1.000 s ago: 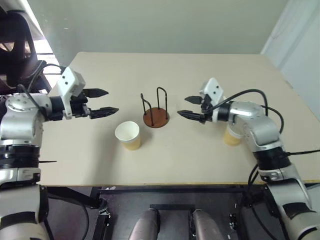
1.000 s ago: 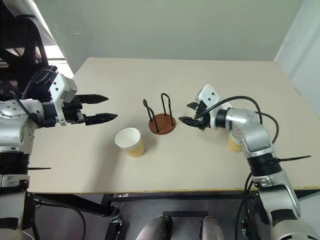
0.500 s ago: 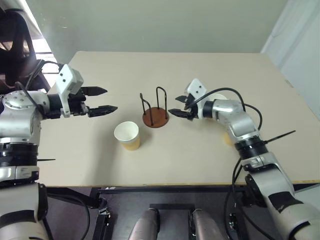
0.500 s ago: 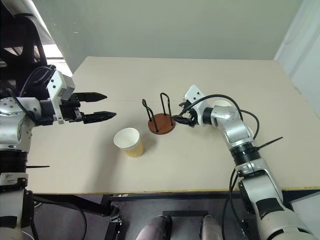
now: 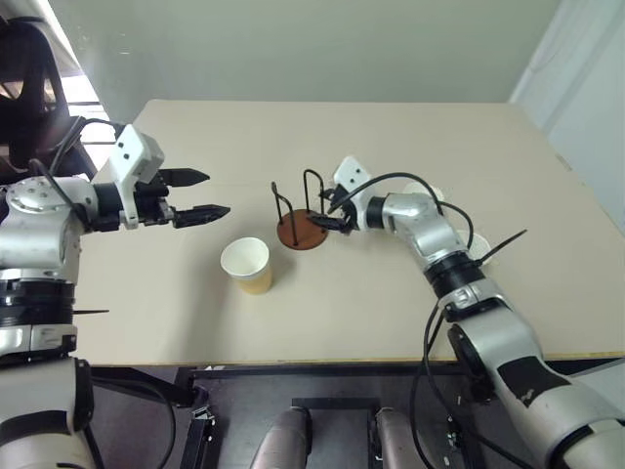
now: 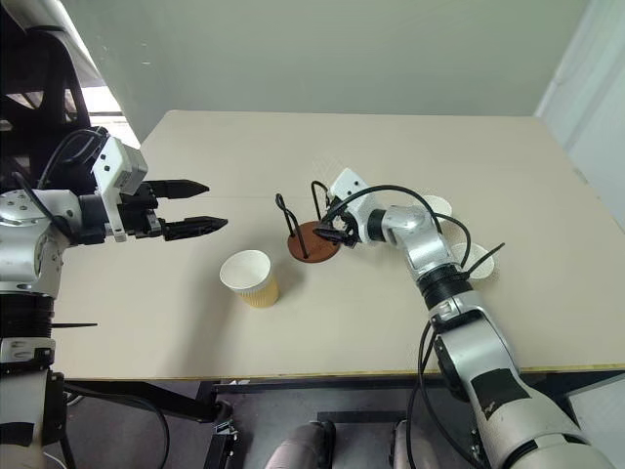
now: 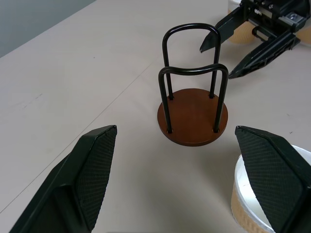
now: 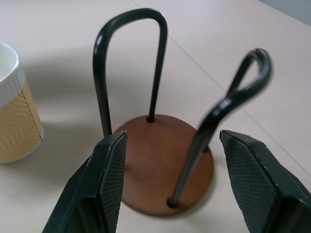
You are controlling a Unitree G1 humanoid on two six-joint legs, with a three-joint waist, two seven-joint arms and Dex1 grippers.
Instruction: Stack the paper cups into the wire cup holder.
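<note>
My right hand (image 5: 326, 217), open and empty, flanks the cup holder (image 5: 304, 231) mid-worktop, likely to steady it. My left hand (image 5: 203, 195) waits open; nearest cup (image 5: 246, 265) stands toward the front edge.

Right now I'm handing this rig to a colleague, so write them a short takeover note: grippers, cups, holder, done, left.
Left gripper: open, empty, hovering left of the holder.
Right gripper: open, empty, fingers either side of the black wire cup holder with the reddish-brown disc base.
Tan-yellow paper cups with white rims: one upright in front of the holder; two more on the table behind the right arm.
Done: nothing; the holder is empty.
Left: all three cups to pick up and stack in the holder.
</note>
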